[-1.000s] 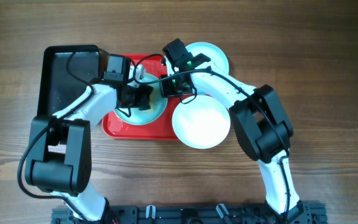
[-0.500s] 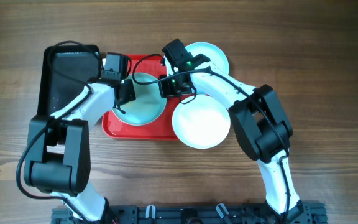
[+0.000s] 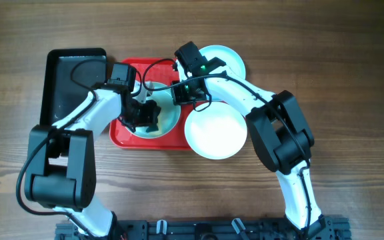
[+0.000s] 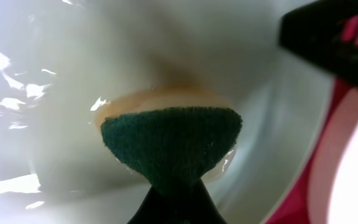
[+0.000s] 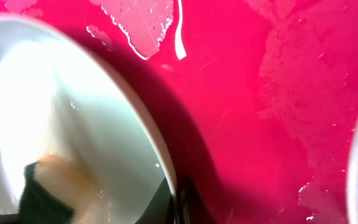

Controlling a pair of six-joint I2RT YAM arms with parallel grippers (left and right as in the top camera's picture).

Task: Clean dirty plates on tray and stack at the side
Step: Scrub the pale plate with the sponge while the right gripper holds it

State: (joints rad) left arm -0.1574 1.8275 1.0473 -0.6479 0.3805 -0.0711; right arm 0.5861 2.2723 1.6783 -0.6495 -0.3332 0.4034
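A pale mint plate lies on the red tray. My left gripper is shut on a green-faced sponge and presses it onto this plate's inside. My right gripper is shut on the plate's right rim, one finger on each side. The sponge also shows in the right wrist view. A second plate rests at the tray's right edge. A third plate lies behind it on the table.
A black rectangular bin stands left of the tray. The wet red tray floor fills the right wrist view. Bare wooden table lies to the far right and in front.
My left gripper with the sponge has moved from the plate's left part toward its front middle. The right gripper has stayed on the rim.
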